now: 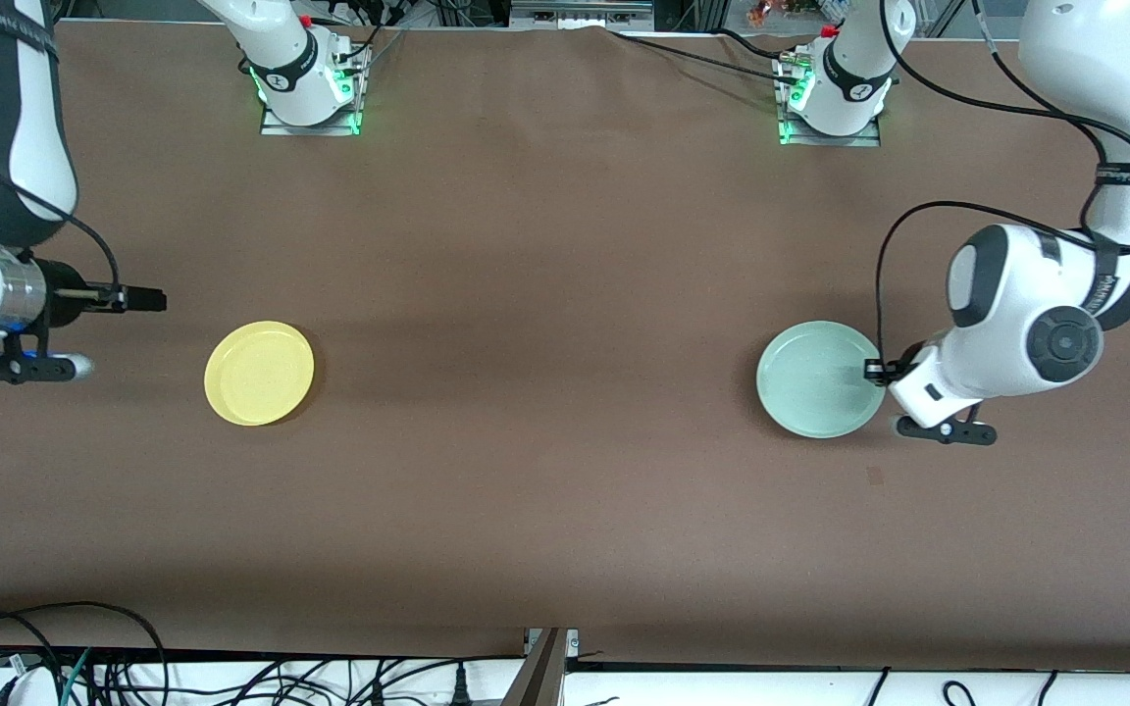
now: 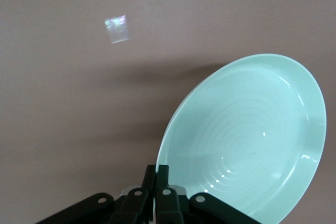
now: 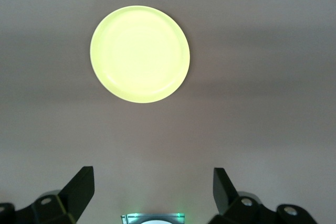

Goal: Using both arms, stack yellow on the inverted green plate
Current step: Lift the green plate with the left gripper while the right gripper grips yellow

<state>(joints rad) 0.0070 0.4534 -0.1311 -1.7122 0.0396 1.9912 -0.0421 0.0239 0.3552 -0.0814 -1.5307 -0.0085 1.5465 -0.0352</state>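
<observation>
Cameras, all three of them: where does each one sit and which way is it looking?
Front view: high across the table, facing both arms; yellow plate, green plate.
Left wrist view: on the left arm, left gripper shut on the green plate rim.
Right wrist view: on the right arm, open right gripper facing the yellow plate.
Shared: each plate appears in two views.

**No readable text**

I can't read any text, label, brand or no. in any view. There's a small dark marking on the black band of the left arm (image 1: 1129,175), but it's too small for me to make out. Nothing printed on either plate or on the table.
</observation>
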